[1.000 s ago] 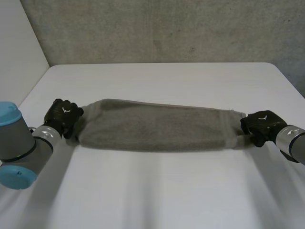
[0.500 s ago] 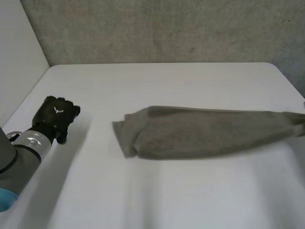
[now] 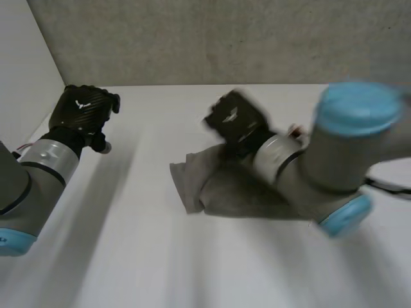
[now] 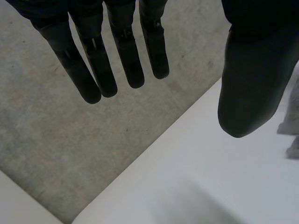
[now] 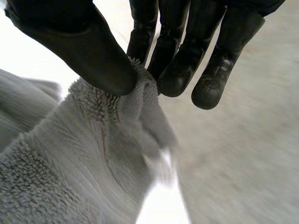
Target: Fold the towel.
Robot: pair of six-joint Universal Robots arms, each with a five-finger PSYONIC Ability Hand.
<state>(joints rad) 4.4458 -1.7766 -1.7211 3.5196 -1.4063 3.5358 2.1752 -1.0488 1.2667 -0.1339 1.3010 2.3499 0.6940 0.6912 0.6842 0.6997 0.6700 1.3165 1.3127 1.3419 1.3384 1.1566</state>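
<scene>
The grey towel (image 3: 221, 186) lies bunched in the middle of the white table (image 3: 154, 256), doubled over on itself. My right hand (image 3: 234, 120) is above the towel's middle, with the right arm across it, and pinches one end of the towel (image 5: 84, 154) between thumb and fingers (image 5: 170, 51). My left hand (image 3: 83, 112) is lifted at the table's far left, away from the towel, its fingers (image 4: 93, 56) straight and spread with nothing in them.
A grey wall (image 3: 212, 38) rises behind the table's far edge. A pale side wall (image 3: 22, 70) stands at the left. Bare table top stretches in front of the towel and to its left.
My left hand let go of the towel's left end and rose to the far left. My right hand carried its end from the right edge leftward over the towel, doubling it.
</scene>
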